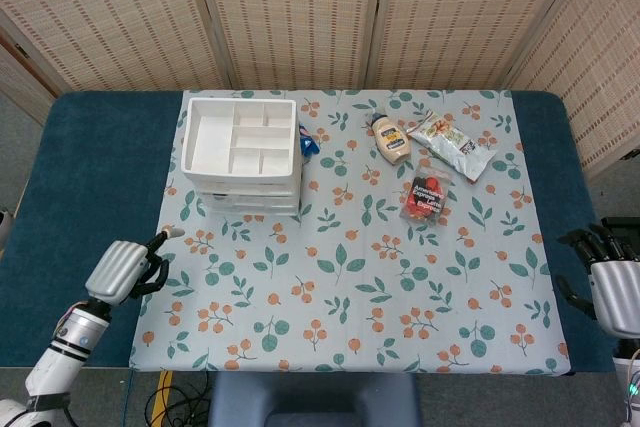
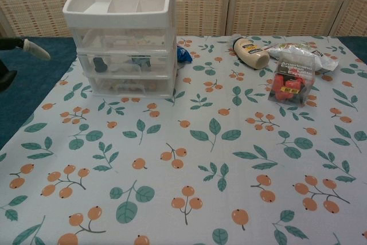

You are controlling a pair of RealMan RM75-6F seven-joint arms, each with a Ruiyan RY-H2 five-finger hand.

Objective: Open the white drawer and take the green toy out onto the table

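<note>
The white drawer unit (image 1: 240,152) stands at the back left of the floral cloth, its drawers closed and an open divider tray on top. In the chest view its clear drawer fronts (image 2: 126,61) show; a small dark green thing (image 2: 139,59) lies in the middle drawer beside a grey piece. My left hand (image 1: 125,269) hovers at the cloth's left edge, in front and left of the unit, holding nothing with fingers curled but for one stretched out; only its fingertips (image 2: 31,49) reach the chest view. My right hand (image 1: 608,282) is open, empty, at the table's right edge.
A mayonnaise bottle (image 1: 390,139), a snack packet (image 1: 452,145) and a red candy pack (image 1: 424,197) lie at the back right. A small blue item (image 1: 307,139) rests against the unit's right side. The floral cloth (image 1: 350,287) covers a blue table (image 1: 90,177).
</note>
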